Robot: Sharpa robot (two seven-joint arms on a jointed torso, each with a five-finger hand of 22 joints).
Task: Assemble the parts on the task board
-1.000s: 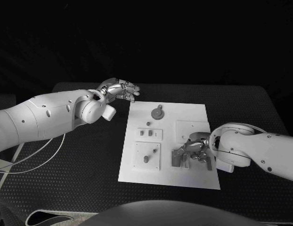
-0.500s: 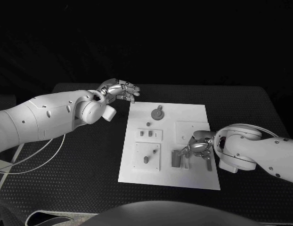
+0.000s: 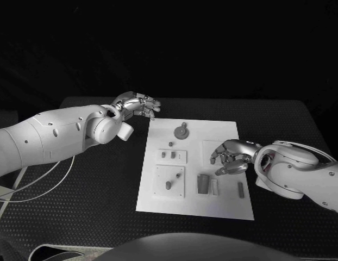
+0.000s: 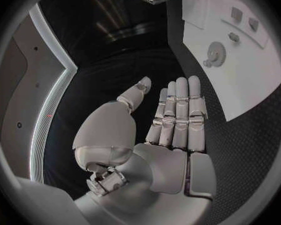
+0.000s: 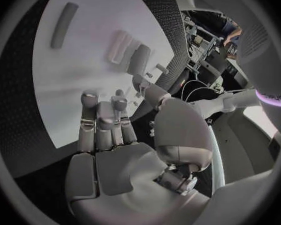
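no readable text, labels or numbers

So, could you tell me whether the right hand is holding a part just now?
No, the right hand hovers over the task board with nothing in it.

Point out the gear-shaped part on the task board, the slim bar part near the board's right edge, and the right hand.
Gear-shaped part (image 3: 181, 131): head view, on the round disc's face.
Slim bar part (image 3: 241, 188): head view, mid-length of the bar.
Right hand (image 3: 232, 156): head view, on the hand's back, above the board.
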